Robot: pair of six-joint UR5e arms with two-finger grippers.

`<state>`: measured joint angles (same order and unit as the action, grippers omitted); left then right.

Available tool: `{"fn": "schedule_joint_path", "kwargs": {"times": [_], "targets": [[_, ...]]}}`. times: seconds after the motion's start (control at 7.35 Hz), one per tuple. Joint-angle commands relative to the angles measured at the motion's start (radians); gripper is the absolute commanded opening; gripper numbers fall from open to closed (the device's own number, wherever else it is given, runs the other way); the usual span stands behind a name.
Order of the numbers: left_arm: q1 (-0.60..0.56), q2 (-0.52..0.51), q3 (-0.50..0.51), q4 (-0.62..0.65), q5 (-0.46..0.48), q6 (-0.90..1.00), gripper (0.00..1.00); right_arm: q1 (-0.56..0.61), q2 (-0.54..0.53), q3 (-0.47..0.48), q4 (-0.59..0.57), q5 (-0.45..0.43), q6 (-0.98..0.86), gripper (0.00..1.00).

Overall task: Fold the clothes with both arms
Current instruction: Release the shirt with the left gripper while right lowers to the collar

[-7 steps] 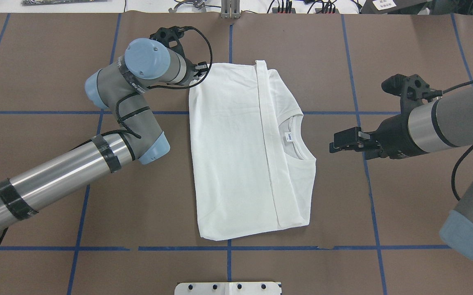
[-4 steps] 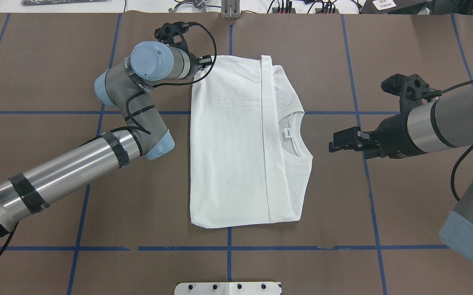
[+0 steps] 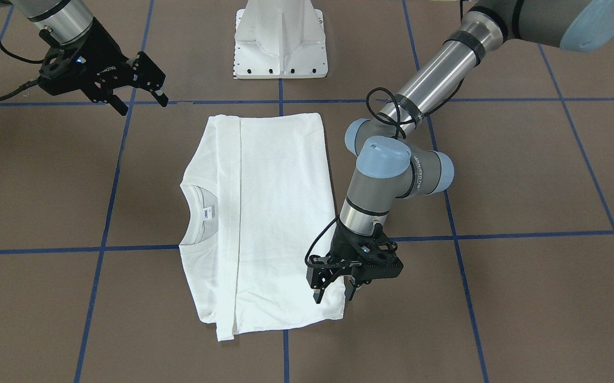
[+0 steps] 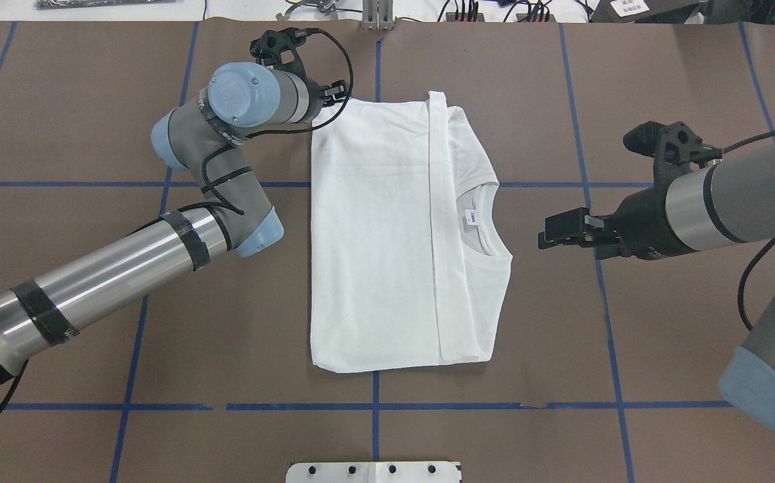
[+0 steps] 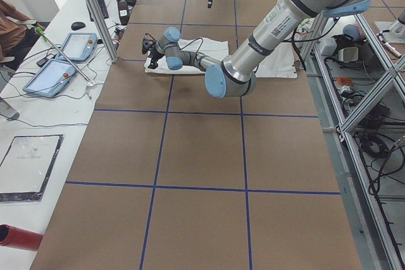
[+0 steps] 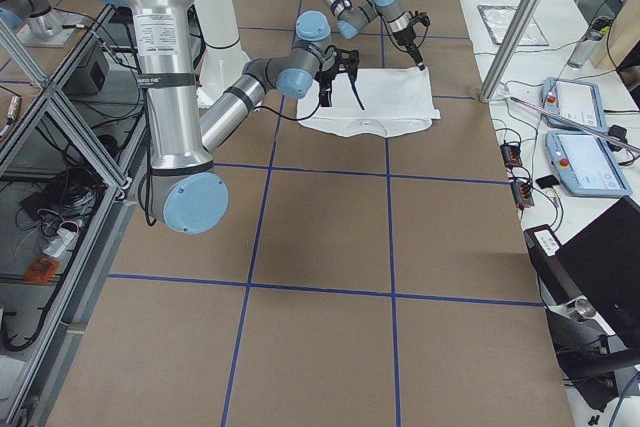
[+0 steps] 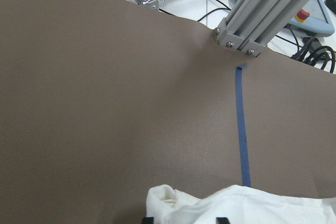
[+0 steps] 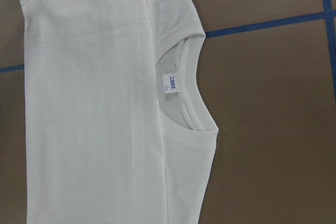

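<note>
The clothes are one white T-shirt, folded into a long rectangle and lying flat mid-table. Its ribbed collar and small label face my right side. In the front view my left gripper points down over the shirt's far-left corner, open, with cloth lying between its fingers. The left wrist view shows that corner bunched up between two fingertips at the bottom edge. My right gripper hovers open and holds nothing; in the overhead view the right gripper is a short way off the collar side.
The white pedestal base stands at the robot's edge of the table. Blue tape lines grid the brown cover. An aluminium post rises at the far edge. Control tablets and cables lie beyond the table there.
A second ago the shirt lay skewed; the left gripper drew its far-left corner away from the robot, squaring it. Since half a second ago the shirt is still and the left wrist edged away from the robot. Right arm unmoved.
</note>
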<state>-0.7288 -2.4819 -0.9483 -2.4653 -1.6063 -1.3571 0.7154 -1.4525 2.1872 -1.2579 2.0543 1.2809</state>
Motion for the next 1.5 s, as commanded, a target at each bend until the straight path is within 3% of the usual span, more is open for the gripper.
{"fn": "schedule_joint_path", "kwargs": {"times": [0.0, 0.14, 0.41, 0.54, 0.82, 0.95, 1.36], "targets": [[-0.038, 0.000, -0.009, 0.011, -0.012, 0.030, 1.00, -0.034, 0.026, -0.007, -0.003, -0.037, 0.000, 1.00], [-0.055, 0.008, -0.038, 0.061, -0.053, 0.035, 1.00, -0.095, 0.029, -0.012, -0.009, -0.101, 0.000, 1.00], [-0.081, 0.175, -0.329, 0.208, -0.182, 0.036, 1.00, -0.221, 0.041, -0.024, -0.017, -0.245, -0.009, 1.00], [-0.083, 0.254, -0.448, 0.257, -0.222, 0.036, 1.00, -0.255, 0.093, -0.047, -0.091, -0.278, -0.052, 1.00], [-0.083, 0.386, -0.660, 0.374, -0.280, 0.036, 1.00, -0.348, 0.313, -0.149, -0.314, -0.415, -0.101, 1.00], [-0.081, 0.456, -0.760, 0.384, -0.317, 0.036, 1.00, -0.384, 0.377, -0.235, -0.317, -0.462, -0.112, 1.00], [-0.075, 0.488, -0.790, 0.384, -0.343, 0.029, 1.00, -0.470, 0.379, -0.300, -0.350, -0.560, -0.279, 1.00]]}}
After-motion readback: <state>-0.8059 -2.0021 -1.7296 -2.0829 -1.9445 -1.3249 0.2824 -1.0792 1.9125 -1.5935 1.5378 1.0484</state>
